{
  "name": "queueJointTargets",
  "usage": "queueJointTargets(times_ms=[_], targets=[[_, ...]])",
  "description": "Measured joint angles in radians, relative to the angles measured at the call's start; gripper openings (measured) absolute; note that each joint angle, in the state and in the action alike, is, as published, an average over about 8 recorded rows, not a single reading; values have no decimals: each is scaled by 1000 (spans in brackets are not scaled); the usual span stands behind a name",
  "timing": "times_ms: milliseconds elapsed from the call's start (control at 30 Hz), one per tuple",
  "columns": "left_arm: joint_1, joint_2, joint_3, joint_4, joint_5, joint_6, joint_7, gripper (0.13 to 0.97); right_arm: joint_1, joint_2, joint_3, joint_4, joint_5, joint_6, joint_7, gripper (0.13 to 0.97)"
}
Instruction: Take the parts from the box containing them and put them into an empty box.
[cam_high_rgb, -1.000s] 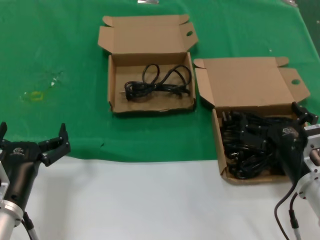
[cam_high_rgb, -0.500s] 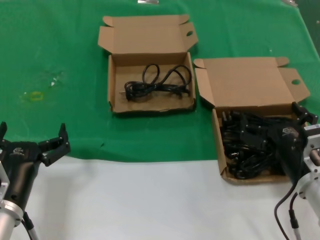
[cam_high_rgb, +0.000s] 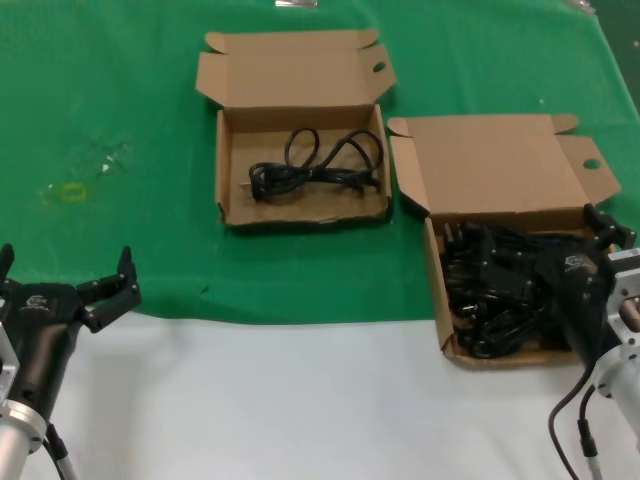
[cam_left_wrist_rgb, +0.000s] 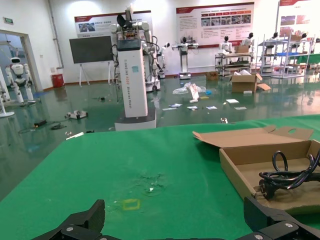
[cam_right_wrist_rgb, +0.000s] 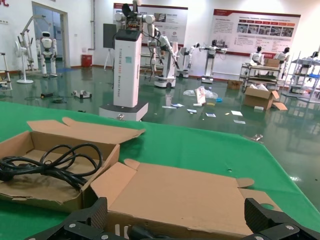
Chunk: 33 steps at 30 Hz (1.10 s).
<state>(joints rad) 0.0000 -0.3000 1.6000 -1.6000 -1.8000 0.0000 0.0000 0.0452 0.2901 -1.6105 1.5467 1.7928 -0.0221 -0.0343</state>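
Observation:
Near the table's right front, the box containing the parts (cam_high_rgb: 436, 300) is filled with a tangle of black power cords (cam_high_rgb: 490, 290); its lid (cam_high_rgb: 490, 165) lies open behind it. My right gripper (cam_high_rgb: 545, 245) hangs open just above that pile, its fingers (cam_right_wrist_rgb: 95, 215) wide apart, with a plug (cam_right_wrist_rgb: 131, 232) right below and the lid (cam_right_wrist_rgb: 185, 195) ahead. The other box (cam_high_rgb: 226, 170), farther back and to the left, holds one coiled cord (cam_high_rgb: 315, 165). Parked at the front left, my left gripper (cam_high_rgb: 62, 275) is open and holds nothing.
A green mat (cam_high_rgb: 120, 90) covers the far part of the table, with bare white surface (cam_high_rgb: 280, 400) in front. On the mat at the left is a small yellow mark (cam_high_rgb: 72, 192), also in the left wrist view (cam_left_wrist_rgb: 131, 204). The second box (cam_left_wrist_rgb: 240, 172) lies beyond my left gripper.

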Motion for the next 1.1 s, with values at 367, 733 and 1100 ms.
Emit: queueJointTargets(times_ms=[367, 733, 1100], targets=[[0, 0, 0, 0, 0, 0, 0, 966, 0, 0, 0, 0, 0, 0, 0, 966], [0, 0, 0, 0, 0, 0, 0, 966, 0, 0, 0, 0, 0, 0, 0, 966], [0, 0, 0, 0, 0, 0, 0, 966, 0, 0, 0, 0, 0, 0, 0, 966]])
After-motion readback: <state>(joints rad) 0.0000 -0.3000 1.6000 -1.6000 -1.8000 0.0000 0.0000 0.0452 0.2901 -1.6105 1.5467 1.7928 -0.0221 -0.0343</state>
